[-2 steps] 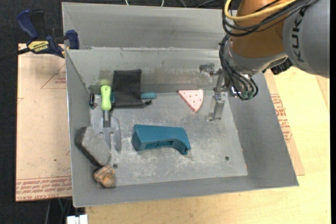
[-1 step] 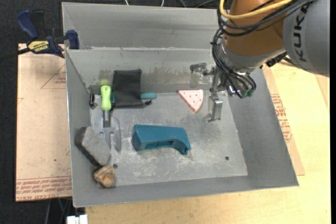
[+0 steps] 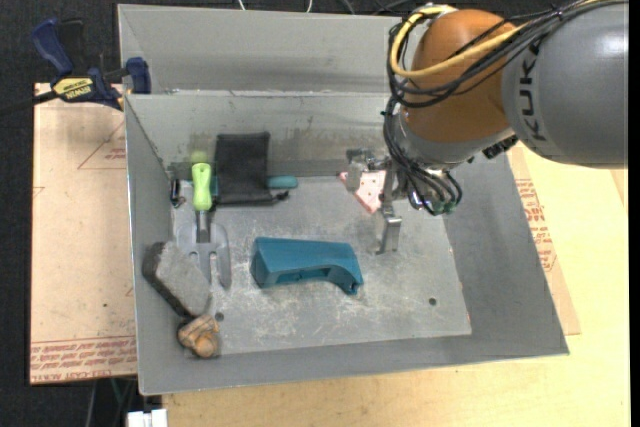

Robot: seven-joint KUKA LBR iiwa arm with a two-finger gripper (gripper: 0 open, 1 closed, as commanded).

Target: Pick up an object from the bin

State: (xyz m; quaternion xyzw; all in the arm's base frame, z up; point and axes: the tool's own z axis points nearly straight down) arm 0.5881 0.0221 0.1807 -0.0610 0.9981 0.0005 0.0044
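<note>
My gripper [image 3: 388, 233] hangs below the orange dome at the bin's right middle, its tip close to the floor. A small pink and white thing [image 3: 367, 189] lies right beside it on its upper left; whether they touch I cannot tell. A teal plastic piece with an arched shape [image 3: 304, 264] lies on the floor to the left of the gripper, apart from it.
A black block [image 3: 242, 166] with a teal handle stands at the back left. A green-handled tool [image 3: 202, 186] lies by the left wall. A grey stone-like lump [image 3: 175, 278] and a brown lump [image 3: 200, 337] sit in the front left corner.
</note>
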